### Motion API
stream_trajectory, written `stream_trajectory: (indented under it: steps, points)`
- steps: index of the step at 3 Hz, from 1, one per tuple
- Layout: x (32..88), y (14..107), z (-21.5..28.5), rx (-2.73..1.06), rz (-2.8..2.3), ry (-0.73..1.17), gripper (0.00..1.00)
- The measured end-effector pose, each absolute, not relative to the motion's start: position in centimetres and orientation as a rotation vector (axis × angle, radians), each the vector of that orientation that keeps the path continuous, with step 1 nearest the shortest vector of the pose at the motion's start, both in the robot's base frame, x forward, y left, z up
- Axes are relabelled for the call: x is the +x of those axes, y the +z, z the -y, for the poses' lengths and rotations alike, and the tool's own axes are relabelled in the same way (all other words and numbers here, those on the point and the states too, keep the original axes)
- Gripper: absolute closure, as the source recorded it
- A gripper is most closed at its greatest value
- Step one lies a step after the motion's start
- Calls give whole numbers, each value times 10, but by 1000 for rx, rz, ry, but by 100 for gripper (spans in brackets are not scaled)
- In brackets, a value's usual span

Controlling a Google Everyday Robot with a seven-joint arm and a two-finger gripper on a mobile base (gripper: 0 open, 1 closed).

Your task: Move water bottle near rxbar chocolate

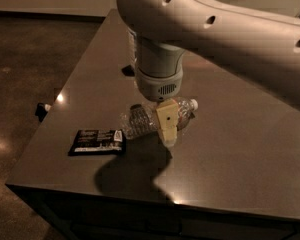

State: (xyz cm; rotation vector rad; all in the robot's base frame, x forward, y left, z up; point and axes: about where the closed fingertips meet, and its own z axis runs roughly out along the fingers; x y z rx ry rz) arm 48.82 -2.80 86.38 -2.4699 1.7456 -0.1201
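The water bottle (140,120) is a small crinkled clear bottle with a white cap. It lies sideways at my gripper (166,127), cap pointing right, no longer held, with its shadow below. The gripper is open at the water bottle's middle. One tan finger (167,124) crosses the bottle's front and the other finger is hidden behind it. The rxbar chocolate (97,141) is a flat black wrapper with a white end patch. It lies on the table just left of the bottle's base, a small gap apart.
A taller clear bottle (131,41) stands at the back of the table, mostly hidden behind my wrist. My arm (230,34) spans the upper right. The table's left and front edges are close to the bar. A small dark object (41,110) sits on the floor at the left.
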Motion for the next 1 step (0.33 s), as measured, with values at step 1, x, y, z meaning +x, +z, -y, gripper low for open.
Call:
stream_trajectory:
  steps: [1]
  points:
    - [488,864,28,-2470,-1746,-120,0]
